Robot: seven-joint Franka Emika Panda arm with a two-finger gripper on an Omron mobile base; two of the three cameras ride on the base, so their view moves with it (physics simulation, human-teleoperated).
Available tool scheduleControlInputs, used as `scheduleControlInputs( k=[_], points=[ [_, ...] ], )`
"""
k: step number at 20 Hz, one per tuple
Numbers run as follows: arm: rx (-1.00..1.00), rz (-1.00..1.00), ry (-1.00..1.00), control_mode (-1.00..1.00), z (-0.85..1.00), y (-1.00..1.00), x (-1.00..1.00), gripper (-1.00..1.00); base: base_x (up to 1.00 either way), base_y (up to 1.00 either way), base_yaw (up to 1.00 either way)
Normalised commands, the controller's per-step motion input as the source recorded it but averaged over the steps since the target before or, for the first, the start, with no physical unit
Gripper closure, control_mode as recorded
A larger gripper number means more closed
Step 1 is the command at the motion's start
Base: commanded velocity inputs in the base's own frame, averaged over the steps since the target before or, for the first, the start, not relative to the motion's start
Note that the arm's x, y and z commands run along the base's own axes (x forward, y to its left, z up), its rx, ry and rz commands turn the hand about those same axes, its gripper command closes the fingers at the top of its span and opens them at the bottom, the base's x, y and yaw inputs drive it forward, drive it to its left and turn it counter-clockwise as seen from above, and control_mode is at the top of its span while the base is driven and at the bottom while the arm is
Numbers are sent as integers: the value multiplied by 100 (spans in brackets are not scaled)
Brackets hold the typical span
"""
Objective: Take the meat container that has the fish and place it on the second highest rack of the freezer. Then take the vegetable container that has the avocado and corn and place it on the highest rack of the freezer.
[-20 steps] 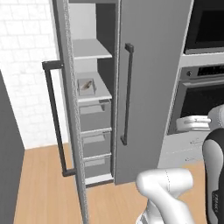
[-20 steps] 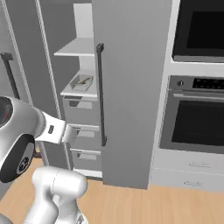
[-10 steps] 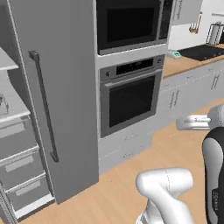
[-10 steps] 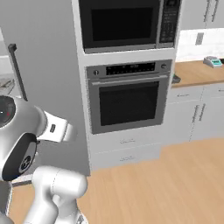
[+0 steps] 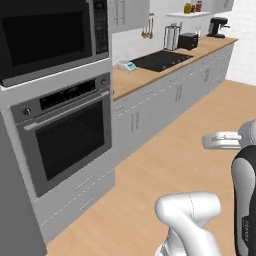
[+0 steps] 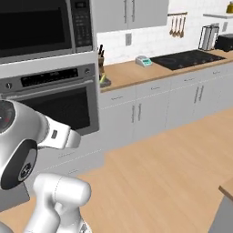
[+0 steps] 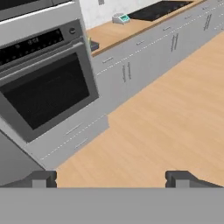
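Two containers to place, and I judge at least one is still to fetch: my gripper, fingers spread wide, carries nothing, facing the wall oven and wooden floor. The vegetable container is in sight on the counter beside the oven; the freezer is not.

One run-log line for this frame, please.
phase: base in transit | end effector: open, empty | facing: wall oven, wood counter | freezer: out of frame
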Motion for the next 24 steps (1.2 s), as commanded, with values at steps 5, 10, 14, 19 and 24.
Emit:
scheduleControlInputs(
  k=[5, 10, 14, 19, 24],
  points=[
    [0, 0, 0, 100, 0, 0, 0, -100, 100, -18, 0],
    [0, 0, 0, 100, 0, 0, 0, -100, 100, -10, 0],
    [0, 0, 0, 100, 0, 0, 0, -100, 100, -21, 0],
    [0, 0, 0, 100, 0, 0, 0, -100, 100, -47, 6],
    [0, 0, 0, 100, 0, 0, 0, -100, 100, -45, 29]
  ],
)
